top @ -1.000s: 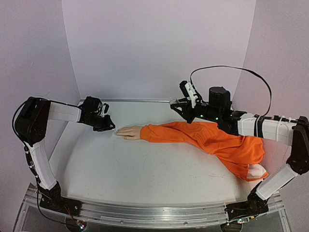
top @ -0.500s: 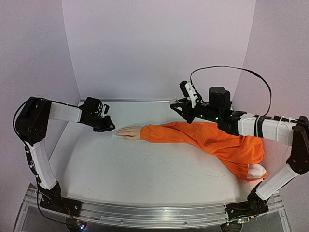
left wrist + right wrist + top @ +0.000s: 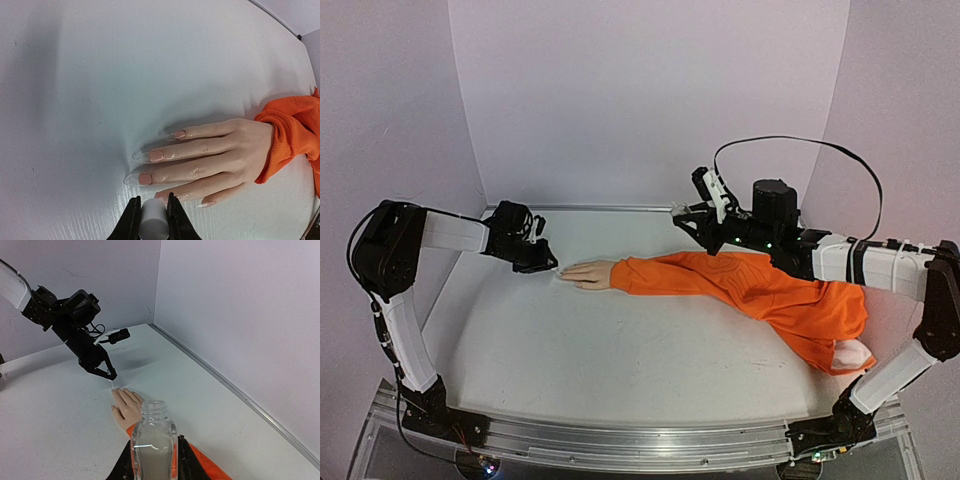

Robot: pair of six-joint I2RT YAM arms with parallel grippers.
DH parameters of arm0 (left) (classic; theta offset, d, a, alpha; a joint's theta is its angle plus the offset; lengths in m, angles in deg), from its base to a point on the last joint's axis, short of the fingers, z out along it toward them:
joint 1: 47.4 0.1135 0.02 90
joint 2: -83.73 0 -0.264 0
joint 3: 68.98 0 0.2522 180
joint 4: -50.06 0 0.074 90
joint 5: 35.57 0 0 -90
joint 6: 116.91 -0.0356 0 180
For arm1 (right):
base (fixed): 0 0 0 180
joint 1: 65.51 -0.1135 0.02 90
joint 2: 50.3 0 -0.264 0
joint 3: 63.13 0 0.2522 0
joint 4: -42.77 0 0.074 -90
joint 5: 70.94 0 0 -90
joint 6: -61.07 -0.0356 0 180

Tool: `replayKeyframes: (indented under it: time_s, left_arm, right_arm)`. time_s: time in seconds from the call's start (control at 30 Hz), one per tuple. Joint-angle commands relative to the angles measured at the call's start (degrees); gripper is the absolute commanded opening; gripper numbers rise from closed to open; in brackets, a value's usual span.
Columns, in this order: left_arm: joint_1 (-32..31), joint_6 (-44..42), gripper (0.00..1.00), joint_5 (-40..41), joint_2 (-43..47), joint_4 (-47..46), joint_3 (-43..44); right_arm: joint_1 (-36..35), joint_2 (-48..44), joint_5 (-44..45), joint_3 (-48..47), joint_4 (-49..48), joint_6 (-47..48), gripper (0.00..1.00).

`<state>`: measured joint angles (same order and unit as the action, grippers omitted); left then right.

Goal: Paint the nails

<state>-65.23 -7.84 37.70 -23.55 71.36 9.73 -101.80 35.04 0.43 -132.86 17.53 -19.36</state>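
From above, the mannequin hand (image 3: 588,274) lies flat on the bench (image 3: 620,370) left of centre, fingers pointing to the frame's left. Its orange sleeve (image 3: 740,285) trails off to the right. The left gripper (image 3: 544,264) sits low, just beside the fingertips, with a small pale tip showing under it. The right gripper (image 3: 692,216) hangs above the sleeve in the upper right, well apart from the hand, and its grip cannot be made out from here.

In the left wrist view, the nails (image 3: 156,155) sit at mid-frame, long and pointed, and three show a pinkish patch near the base. A nail on the lowest finger, at lower centre, looks pale. The gripper's jaws are clenched on a short white cylinder (image 3: 153,226) at the bottom edge, probably the brush's cap. The bristles themselves are hidden beneath it, so I cannot tell whether they touch a nail.

In the right wrist view, this gripper is clamped around a small clear bottle (image 3: 152,432) at bottom centre. The bottle is upright, its mouth is open, and it has pale liquid inside. The hand lies beyond it, with the other arm at its fingertips.

The step in hand looks like the painting itself, brush at the fingers and bottle held aside. The next move calls for a small, light stroke along one nail, keeping off the skin. The bottle should be kept level for a re-dip.
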Motion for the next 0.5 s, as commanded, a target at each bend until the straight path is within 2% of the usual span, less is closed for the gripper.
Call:
replayKeyframes:
  time_s: [0.0,0.47]
  left_arm:
    - [0.51,-0.02,0.0,1.0,-0.53,-0.42,1.39]
    - [0.92,0.05,0.0,3.85,1.07,0.11,-0.5]
  right_arm:
    - [0.26,-0.7,-0.8,-0.99,-4.0,-0.75,0.0]
    - [0.26,-0.52,-0.79,-1.03,-3.99,-0.86,0.0]
